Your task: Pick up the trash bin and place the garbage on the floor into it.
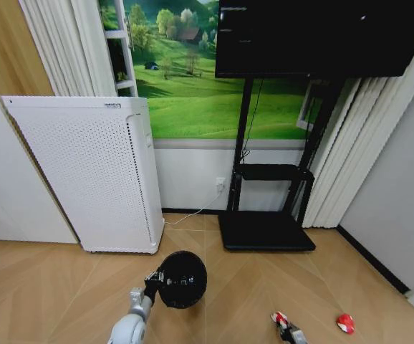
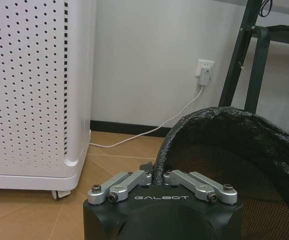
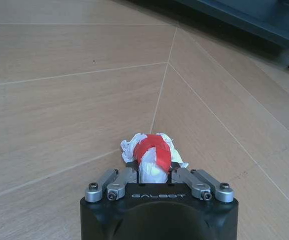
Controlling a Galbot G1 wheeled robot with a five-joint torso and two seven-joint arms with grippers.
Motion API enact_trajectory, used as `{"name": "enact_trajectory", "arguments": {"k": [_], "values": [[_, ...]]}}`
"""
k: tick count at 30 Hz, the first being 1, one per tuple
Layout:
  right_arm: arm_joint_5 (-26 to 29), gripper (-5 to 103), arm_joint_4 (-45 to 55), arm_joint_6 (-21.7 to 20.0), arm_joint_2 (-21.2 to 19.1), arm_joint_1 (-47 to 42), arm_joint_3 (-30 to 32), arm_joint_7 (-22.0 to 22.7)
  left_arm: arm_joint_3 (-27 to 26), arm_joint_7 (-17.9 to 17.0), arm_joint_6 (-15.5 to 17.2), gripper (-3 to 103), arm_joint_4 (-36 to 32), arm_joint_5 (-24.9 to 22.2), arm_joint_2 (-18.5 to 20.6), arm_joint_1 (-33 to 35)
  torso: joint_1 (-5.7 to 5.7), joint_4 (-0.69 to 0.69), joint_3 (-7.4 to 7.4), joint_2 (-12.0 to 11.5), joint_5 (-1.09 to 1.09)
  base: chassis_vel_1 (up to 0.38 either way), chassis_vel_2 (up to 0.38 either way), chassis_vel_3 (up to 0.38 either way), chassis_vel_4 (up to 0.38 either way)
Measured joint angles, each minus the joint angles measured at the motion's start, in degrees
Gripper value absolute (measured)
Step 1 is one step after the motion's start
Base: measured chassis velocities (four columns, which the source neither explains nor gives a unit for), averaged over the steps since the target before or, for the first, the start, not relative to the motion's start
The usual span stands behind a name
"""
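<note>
2 end effectors busy: left end effector pinches the trash bin rim, right end effector closed on a crumpled red-and-white wrapper. Wrapper looks light, soft; bin's thin lined rim is the sensible hold.

The trash bin is black with a shiny black bag. The crumpled wrapper is red and white. The big box is white with tiny dots. The floor is light brown wood.

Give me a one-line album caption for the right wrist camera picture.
The right gripper closes on a crumpled red-and-white wrapper over the wooden floor.
</note>
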Motion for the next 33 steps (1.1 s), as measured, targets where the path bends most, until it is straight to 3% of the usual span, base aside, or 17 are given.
{"name": "enact_trajectory", "arguments": {"k": [26,33], "values": [[-0.25,25,1.17,-0.03,-0.56,-0.63,0.35,-0.54,0.16,-0.02,0.05,5,0.53,0.12,-0.76,-1.05,0.00,0.00,0.00,-0.01,0.03,0.000,0.000,0.000,0.000],[2.10,25,7.02,-0.35,-4.35,-1.83,1.89,-0.50,0.54,-0.09,0.29,5,0.53,0.12,-0.76,-1.25,0.00,-0.01,0.00,-0.02,0.01,0.000,0.000,0.000,0.000]]}}
